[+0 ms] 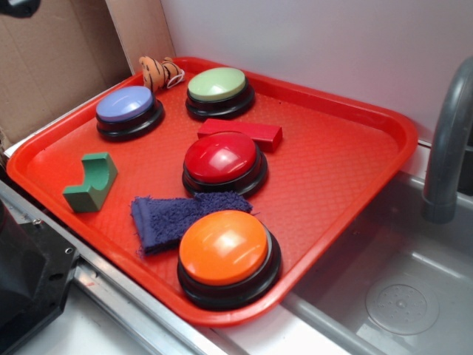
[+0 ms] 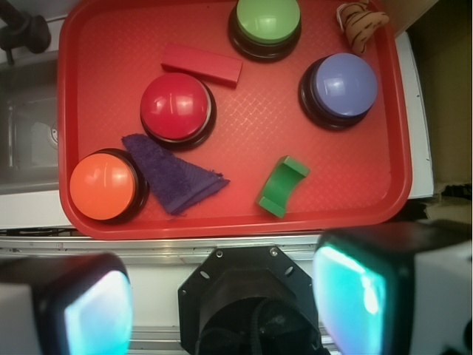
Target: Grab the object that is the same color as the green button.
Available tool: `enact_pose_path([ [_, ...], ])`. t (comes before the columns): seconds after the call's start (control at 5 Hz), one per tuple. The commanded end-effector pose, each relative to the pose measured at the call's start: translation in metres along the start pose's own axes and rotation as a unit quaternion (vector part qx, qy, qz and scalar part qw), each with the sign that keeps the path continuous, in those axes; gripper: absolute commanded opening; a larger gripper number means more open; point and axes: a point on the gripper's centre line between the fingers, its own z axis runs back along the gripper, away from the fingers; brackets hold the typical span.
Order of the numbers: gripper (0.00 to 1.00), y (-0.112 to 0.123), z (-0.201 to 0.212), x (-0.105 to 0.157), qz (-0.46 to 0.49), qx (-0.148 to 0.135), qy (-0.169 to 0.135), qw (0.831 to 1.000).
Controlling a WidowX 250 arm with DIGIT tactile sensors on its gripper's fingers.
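A red tray (image 2: pixel 384 148) below the gripper carries a red block (image 2: pixel 201 63), red button (image 2: pixel 175 106), orange button (image 2: pixel 103 185), purple cloth (image 2: pixel 174 177), lilac button (image 2: pixel 342 84) and striped toy (image 2: pixel 360 22).

Nothing readable anywhere, honestly. No text, labels, brand marks or numbers show up in either the exterior or the wrist view.

End effector (image 2: pixel 222 303) high above, pointing straight down, fingers (image 2: pixel 355 296) spread wide, holding nothing.

Red tray (image 1: pixel 355 148) with buttons, blocks, cloth
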Motion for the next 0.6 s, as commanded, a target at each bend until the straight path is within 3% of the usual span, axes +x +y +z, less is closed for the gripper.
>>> enact_pose_path([
  [0.0,1.0,0.0,0.0,0.0,0.0,0.0,0.0,1.0],
  [0.4,1.0,0.033,-0.046,0.017,0.146,-0.024,-0.048,0.988],
])
